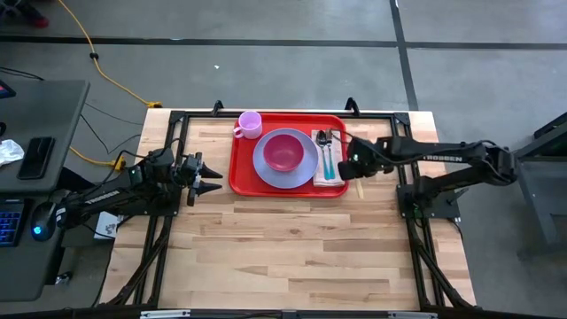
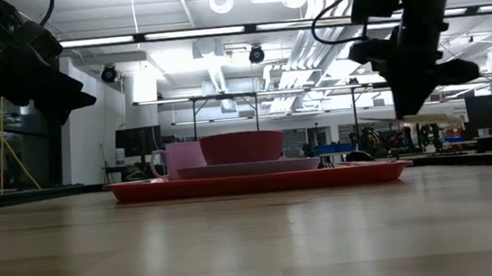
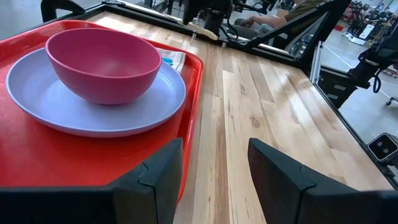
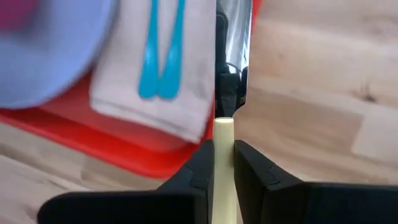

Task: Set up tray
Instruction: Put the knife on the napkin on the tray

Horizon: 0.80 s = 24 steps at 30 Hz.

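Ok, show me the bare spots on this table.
Free: the wide wood nearest the camera's bottom edge, below the tray and both arms. Crowded: the tray, filled by plate, bowl, cup and napkin; the right gripper hangs at its edge.

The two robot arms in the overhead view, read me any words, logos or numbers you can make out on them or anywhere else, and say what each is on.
"TROSSEN": white letters on the right arm, readable.
White lettering on the left arm: too small and slanted to read.
White printed card under the left arm: marks too small to read.
Red tray, lavender plate, pink bowl, pink cup: no text visible.
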Tool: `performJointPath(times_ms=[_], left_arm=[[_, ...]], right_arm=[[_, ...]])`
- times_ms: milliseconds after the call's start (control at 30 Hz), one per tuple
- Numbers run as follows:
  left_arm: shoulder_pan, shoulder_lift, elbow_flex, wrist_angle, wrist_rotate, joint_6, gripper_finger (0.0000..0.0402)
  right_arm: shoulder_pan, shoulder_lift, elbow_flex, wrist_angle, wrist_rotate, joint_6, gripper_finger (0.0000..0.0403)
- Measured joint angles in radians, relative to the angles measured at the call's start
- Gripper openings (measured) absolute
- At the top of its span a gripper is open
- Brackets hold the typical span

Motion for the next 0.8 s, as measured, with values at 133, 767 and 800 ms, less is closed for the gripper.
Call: performJointPath(times_ms=[133, 767, 800], left_arm=[[0.0, 0.0, 0.0, 0.0, 0.0, 0.0, 0.0211], [0.0, 0.0, 0.0, -0.014, 0.0, 0.0, 0.0211], [0.0, 0.0, 0.0, -0.018, 0.0, 0.0, 0.0211]], right_arm=[[-0.057, 0.026, 0.001, 0.07, -0.015, -0.042, 0.0031], [-0.253, 0.332, 0.137, 0.286, -0.14, -0.172, 0.0032], [-0.262, 0.347, 0.15, 0.278, -0.141, -0.176, 0.0032]])
